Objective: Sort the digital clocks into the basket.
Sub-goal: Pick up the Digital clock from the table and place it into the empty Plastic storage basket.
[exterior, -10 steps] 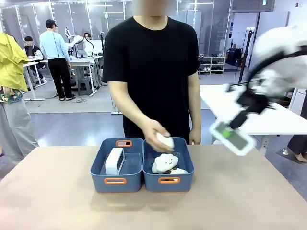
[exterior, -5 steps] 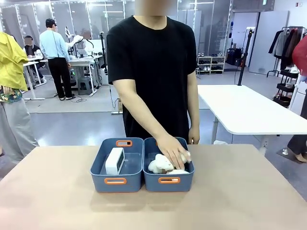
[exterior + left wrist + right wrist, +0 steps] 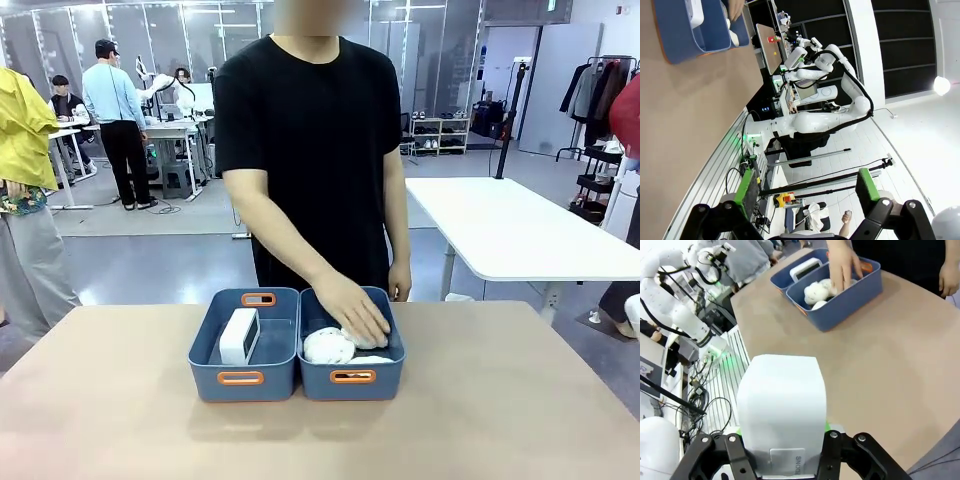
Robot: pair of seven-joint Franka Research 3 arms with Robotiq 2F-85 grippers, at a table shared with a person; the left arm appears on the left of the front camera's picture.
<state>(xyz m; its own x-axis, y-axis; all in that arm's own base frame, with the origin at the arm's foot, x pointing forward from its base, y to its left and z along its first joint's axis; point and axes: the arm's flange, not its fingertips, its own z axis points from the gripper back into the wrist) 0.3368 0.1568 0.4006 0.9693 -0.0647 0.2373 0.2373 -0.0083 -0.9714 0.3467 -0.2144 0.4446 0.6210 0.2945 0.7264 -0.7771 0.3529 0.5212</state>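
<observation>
Since a second ago the person's hand (image 3: 355, 315) has dropped into the right-hand basket (image 3: 385, 378), centre frame; the left basket (image 3: 205, 375) beside it holds a digital clock (image 3: 240, 335) upright. Your right gripper (image 3: 783, 435) clamps the second clock (image 3: 782, 400) low in its frame; your left gripper (image 3: 805, 192) gapes empty.

Clock (image 3: 238, 337) in left basket (image 3: 213, 384) — hand (image 3: 353, 313) in right.

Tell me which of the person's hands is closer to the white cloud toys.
The person's own right hand: it rests on the cloud toys inside the bin. Their left hand hangs beyond the far edge of the table.
</observation>
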